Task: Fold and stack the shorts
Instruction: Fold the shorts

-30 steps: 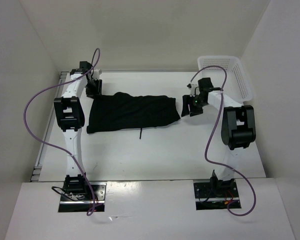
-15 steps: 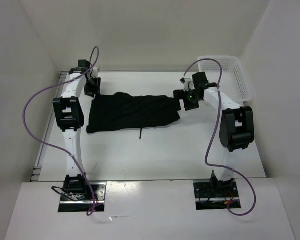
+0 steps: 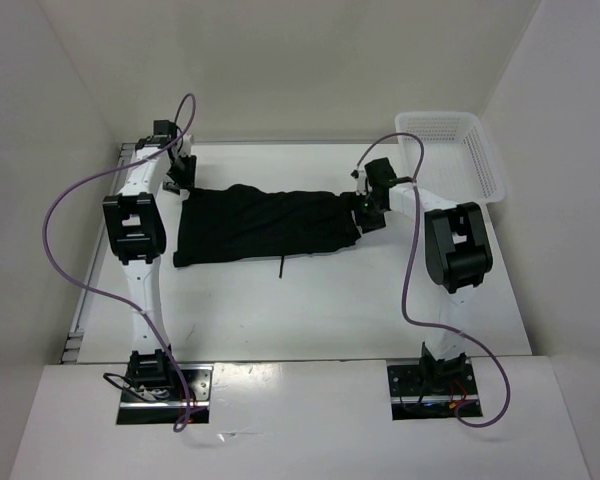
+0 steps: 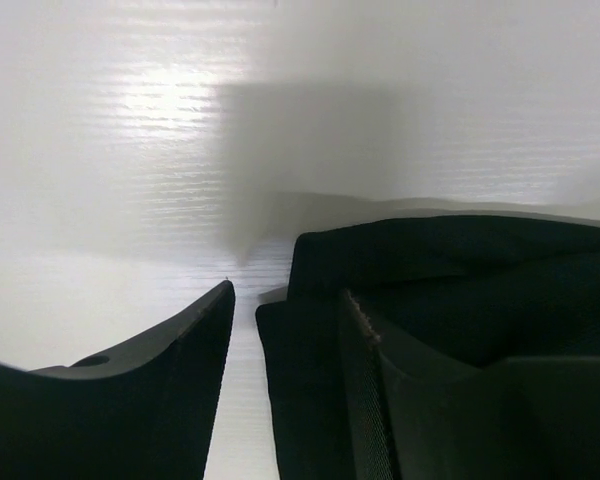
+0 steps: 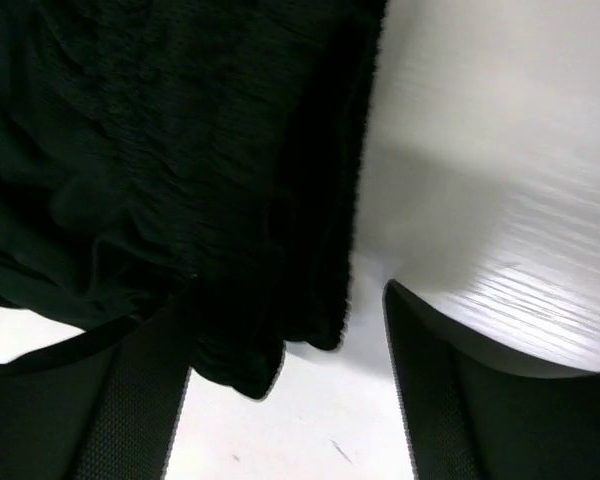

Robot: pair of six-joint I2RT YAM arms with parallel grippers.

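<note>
place: robot lab cell | evidence: plain white walls [image 3: 300, 70], bolted arm base [image 3: 148, 368], white table [image 3: 310, 310]

right tool [image 3: 363, 213] moved left to shorts [image 3: 265, 225] edge, left tool [image 3: 183, 180] nudged back

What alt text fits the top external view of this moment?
Black shorts lie spread flat on a white table, their drawstring trailing off the near edge. The left pincer is at their far left corner, the right pincer at their right edge; a white mesh basket sits far right.

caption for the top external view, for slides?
Top view: left claw and right claw at opposite ends of the flat black shorts; white mesh basket far right.
</note>
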